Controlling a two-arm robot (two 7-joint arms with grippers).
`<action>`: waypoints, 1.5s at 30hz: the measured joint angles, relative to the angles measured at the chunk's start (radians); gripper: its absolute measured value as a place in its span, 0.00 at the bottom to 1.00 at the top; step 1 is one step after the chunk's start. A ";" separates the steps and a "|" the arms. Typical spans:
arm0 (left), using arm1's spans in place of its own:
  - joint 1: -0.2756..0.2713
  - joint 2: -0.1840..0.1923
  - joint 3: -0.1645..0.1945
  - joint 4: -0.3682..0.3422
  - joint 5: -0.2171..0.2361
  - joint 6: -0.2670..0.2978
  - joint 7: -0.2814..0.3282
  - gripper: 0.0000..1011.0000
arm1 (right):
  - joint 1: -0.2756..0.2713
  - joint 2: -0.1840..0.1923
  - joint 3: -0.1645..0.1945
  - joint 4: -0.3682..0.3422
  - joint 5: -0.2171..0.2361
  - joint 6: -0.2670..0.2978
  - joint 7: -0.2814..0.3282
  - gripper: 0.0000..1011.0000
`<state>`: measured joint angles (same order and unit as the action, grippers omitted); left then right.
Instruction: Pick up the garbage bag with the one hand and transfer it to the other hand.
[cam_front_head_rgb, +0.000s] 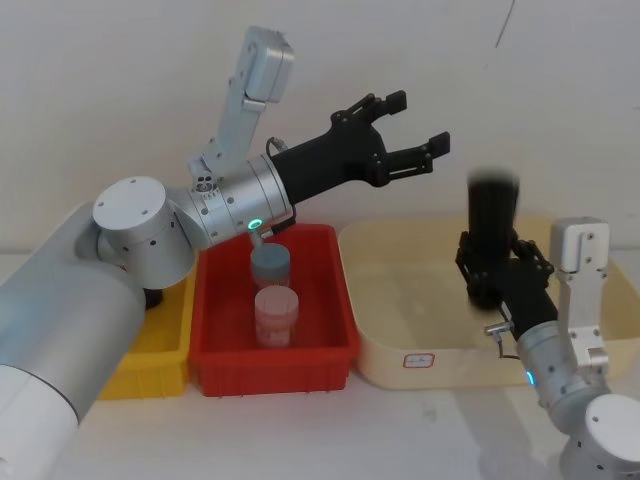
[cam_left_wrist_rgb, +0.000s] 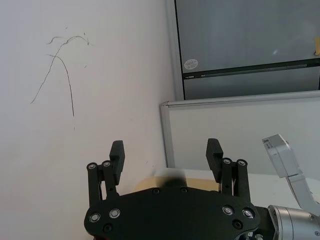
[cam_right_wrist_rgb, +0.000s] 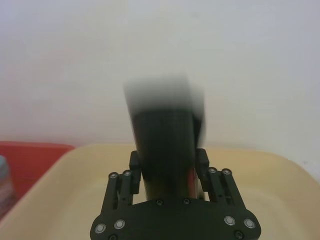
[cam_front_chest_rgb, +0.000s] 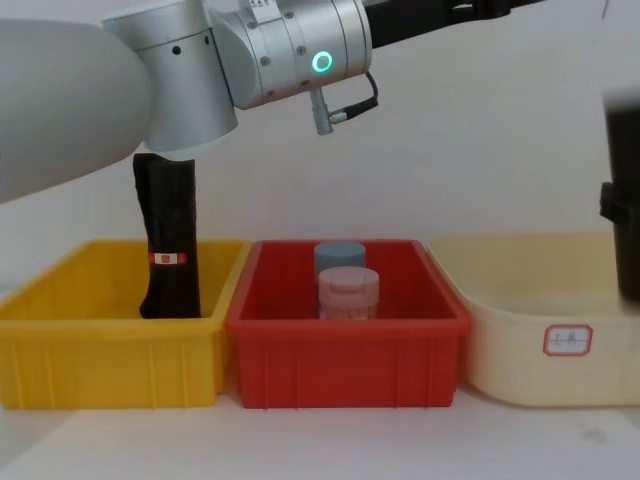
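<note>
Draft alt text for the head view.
The right gripper releases the garbage bag upright above the cream tub. The left gripper, open, points toward it from above the red bin, which holds two jars.

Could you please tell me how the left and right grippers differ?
The left gripper has open, empty fingers; the right gripper is letting go of the garbage bag. The left gripper is higher; the right gripper lower, over the beige tub. Both are black.
</note>
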<state>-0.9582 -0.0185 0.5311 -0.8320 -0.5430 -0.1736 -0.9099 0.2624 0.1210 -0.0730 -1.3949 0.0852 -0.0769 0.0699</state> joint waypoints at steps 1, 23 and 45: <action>0.000 0.000 0.000 0.000 0.000 0.000 0.000 0.99 | 0.000 0.000 0.004 0.004 -0.006 0.003 -0.009 0.64; 0.039 0.036 0.005 -0.088 0.026 0.014 0.075 0.99 | -0.079 0.006 0.032 -0.088 0.001 0.008 0.026 0.99; 0.225 0.152 -0.016 -0.385 0.093 0.062 0.323 0.99 | -0.147 0.008 0.000 -0.287 0.092 -0.023 0.125 0.99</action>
<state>-0.7328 0.1333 0.5153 -1.2172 -0.4504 -0.1118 -0.5869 0.1154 0.1287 -0.0727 -1.6821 0.1773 -0.0999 0.1946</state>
